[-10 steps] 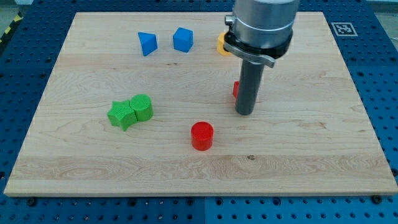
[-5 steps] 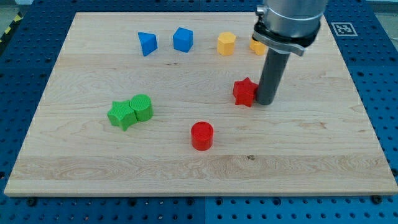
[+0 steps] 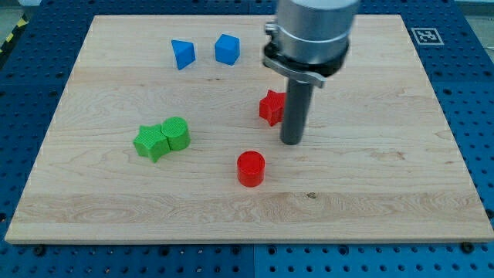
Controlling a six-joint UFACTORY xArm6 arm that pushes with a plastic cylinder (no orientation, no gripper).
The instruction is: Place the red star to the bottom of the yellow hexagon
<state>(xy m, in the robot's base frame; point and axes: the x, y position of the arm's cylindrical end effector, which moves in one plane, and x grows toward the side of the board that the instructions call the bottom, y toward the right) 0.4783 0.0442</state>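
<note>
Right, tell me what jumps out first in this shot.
The big grey arm housing fills the view's top centre, its dark rod ending at my tip, just right of the red star block. A red cylinder block sits below-left of the tip.

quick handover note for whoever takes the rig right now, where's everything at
No gripper: my tip rests on the board just to the view's right of the red star, slightly below it, close against it.
The yellow hexagon is not visible now; the arm's body covers the top-centre of the board where it may sit.
Other blocks: red cylinder below the star, two green blocks touching at the view's left, two blue blocks near the top.
Done: tip is alongside the star.
Left: confirm where the hexagon is, then settle the star directly below it.
</note>
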